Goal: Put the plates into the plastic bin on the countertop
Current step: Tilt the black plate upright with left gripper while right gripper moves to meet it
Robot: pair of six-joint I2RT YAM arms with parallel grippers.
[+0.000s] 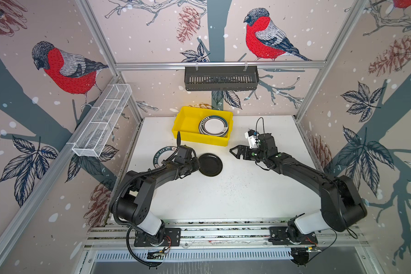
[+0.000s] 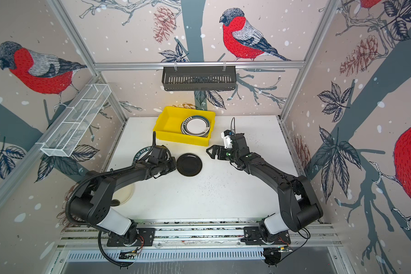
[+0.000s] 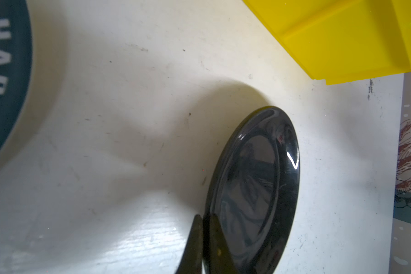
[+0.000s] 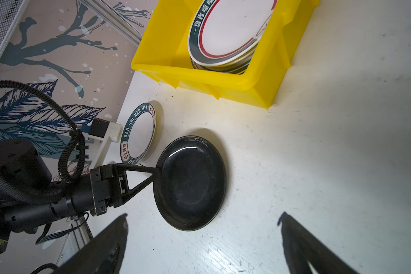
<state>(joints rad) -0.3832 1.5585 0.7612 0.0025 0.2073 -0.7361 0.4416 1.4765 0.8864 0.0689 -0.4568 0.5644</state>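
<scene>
I see my left end effector (image 4: 157,169) pinched on the black plate (image 1: 210,164) by its rim, tilted just above the bench (image 1: 247,189) near the yellow bin (image 1: 188,118). My right end effector (image 1: 233,153) is spread wide, empty.

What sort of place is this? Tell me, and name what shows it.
Probably a robot test cell, not a real kitchen: aluminium framing holds bird-print wallpaper panels, the left arm and right arm are bolted to a front rail, and a plastic bin of plates sits on the countertop.
</scene>
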